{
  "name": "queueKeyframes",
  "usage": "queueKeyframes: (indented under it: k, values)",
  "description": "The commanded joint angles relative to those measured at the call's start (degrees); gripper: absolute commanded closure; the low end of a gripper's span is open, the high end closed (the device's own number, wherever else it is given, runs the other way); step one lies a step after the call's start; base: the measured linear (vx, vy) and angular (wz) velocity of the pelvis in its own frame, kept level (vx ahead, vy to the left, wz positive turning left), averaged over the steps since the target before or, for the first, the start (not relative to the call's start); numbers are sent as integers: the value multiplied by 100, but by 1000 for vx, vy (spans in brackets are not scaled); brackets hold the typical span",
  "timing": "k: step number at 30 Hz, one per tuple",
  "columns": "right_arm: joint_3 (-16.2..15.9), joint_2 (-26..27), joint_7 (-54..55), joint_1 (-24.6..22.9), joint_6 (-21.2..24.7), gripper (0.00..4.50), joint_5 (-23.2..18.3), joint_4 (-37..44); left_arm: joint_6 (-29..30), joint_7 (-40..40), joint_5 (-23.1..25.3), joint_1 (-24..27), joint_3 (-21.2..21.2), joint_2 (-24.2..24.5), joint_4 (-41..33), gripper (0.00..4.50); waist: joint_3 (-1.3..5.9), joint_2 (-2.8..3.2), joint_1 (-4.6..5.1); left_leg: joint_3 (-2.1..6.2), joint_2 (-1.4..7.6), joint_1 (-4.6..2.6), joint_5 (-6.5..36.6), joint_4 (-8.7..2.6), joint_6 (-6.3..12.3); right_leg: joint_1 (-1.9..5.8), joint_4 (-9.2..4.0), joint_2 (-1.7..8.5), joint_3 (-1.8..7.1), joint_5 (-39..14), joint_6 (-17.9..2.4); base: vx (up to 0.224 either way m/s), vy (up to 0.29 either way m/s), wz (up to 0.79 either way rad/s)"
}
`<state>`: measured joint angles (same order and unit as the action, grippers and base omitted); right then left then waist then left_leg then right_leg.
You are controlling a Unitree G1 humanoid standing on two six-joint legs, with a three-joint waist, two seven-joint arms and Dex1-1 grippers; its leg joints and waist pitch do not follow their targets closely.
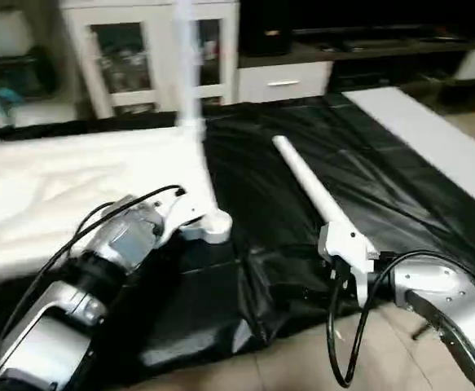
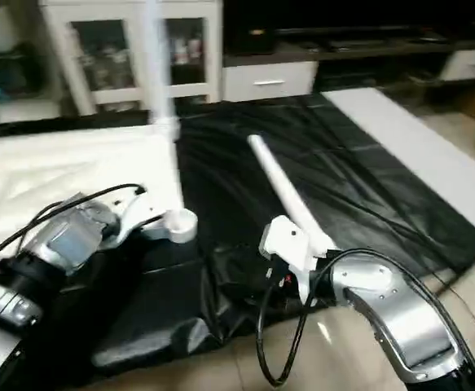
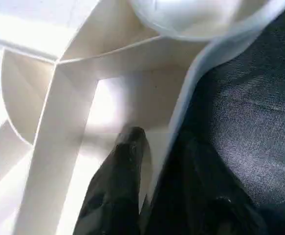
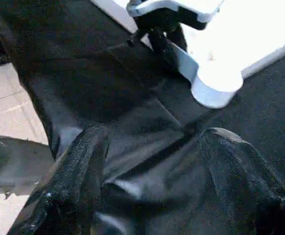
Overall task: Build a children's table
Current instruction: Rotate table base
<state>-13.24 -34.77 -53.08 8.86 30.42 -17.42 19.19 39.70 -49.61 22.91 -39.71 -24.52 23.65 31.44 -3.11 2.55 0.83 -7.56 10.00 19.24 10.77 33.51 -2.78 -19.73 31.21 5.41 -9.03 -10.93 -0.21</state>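
The left wrist view brings out what the head views cannot: the ribbed underside of the white plastic square tabletop (image 3: 78,93), with one black finger (image 3: 118,186) of the left gripper (image 3: 154,171) lying inside the rim wall and the other outside on the black cover, so the thin rim sits pinched between them just below a round corner socket (image 3: 191,17). The right wrist view gives the opposite angle, looking between the spread-apart fingers (image 4: 69,181) of the right gripper (image 4: 152,171), which hang over the black-covered worktop (image 4: 108,98) with nothing between them; beyond them, at about one o'clock, the same round white socket (image 4: 215,85) shows with the left gripper clamped beside it. From the head, the tabletop (image 1: 66,195) lies upside down at nine o'clock on the worktop, its near corner socket (image 1: 213,228) just in front of the left gripper (image 1: 190,208). One long white tubular leg (image 1: 186,65) stands upright from the far corner, and a loose white tubular leg (image 1: 310,187) lies on the cover, running from centre toward five o'clock, ending by the right wrist (image 1: 347,244).
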Motion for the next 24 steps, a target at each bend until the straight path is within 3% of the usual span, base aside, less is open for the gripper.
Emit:
queueKeyframes:
  k: [1,2,3,4,5,6,7,8,9,11,13,14,16,18,21,24]
  values:
    - [9,-9,28,66,-80,128,32,-38,440,315,250,330,15,77,274,358,116,106,-328,130,489,535,5804,-1316,-387,487,775,37,248,-912,-312,-94,6,-5]
    - [13,-2,42,72,-92,128,37,-57,475,372,257,344,57,110,257,362,153,17,-295,125,443,361,5575,-1306,-249,377,859,35,450,-1011,-259,-21,-58,0]
    - [13,1,46,74,-96,128,39,-64,471,381,260,344,62,118,258,368,205,-413,-295,192,134,-126,3818,-487,-367,-131,-31,480,821,-4310,4,-21,-58,0]
    - [11,7,55,85,-109,128,46,-88,471,396,258,352,76,127,231,368,247,-430,-340,220,-131,-12,1168,380,-46,-162,-524,920,976,-5517,-119,44,-90,-24]
    - [9,13,66,94,-124,128,54,-109,475,385,235,369,98,126,170,374,272,-410,-421,299,-76,347,545,255,-5,217,-345,935,993,-5062,-113,94,-37,-54]
    - [12,37,90,115,-148,128,74,-146,408,367,147,403,153,91,29,374,300,-259,-530,312,72,447,244,-228,-144,274,-132,626,750,-3500,-212,94,-37,-54]
    - [24,75,125,148,-179,128,107,-194,144,314,-83,441,261,-1,-137,377,343,-227,-437,330,173,282,430,-300,-4,110,-11,384,687,-2113,-482,53,-8,-31]
    - [31,91,143,163,-197,128,124,-216,-23,255,-191,460,285,-32,-208,382,334,-213,-405,318,190,256,573,-303,69,97,-19,351,679,-1788,-645,0,0,0]
    - [62,129,202,199,-236,128,150,-268,14,174,-260,472,217,-48,-340,382,320,-200,-391,238,185,205,1079,-329,158,94,-66,366,664,-1804,-1006,0,0,0]
    - [105,173,277,235,-268,128,170,-321,16,112,-257,473,137,-37,-402,382,303,-168,-432,179,210,149,1361,-338,171,40,-130,395,685,-2180,-1064,0,0,0]
    - [182,256,413,292,-302,128,195,-418,-44,238,-284,433,210,-113,-353,382,307,-160,-442,145,244,161,1427,-372,148,50,-131,386,681,-2198,-1044,0,0,0]
    - [193,267,433,301,-308,128,199,-434,-65,267,-296,423,235,-132,-335,361,310,-153,-460,137,255,148,1429,-379,134,46,-131,384,685,-2135,-1038,0,0,0]
    - [211,291,496,312,-334,128,223,-465,-184,209,-324,408,238,-131,-312,338,329,-137,-501,95,288,95,1382,-401,142,31,-115,376,706,-1677,-1138,0,0,0]
    - [226,314,554,302,-357,128,234,-492,-642,9,-436,453,232,-90,-350,335,346,-137,-525,73,308,116,1215,-401,164,50,-79,384,721,-1290,-1200,0,0,0]
    - [250,342,610,280,-368,128,273,-517,-1125,-27,-493,544,180,-12,-420,295,401,-129,-605,24,329,113,623,-355,275,79,33,390,717,-303,-1340,0,0,0]
    - [277,352,626,282,-366,128,262,-514,-1255,-97,-483,576,112,49,-462,292,412,-132,-621,15,328,119,417,-346,347,98,73,393,709,82,-1400,0,0,0]
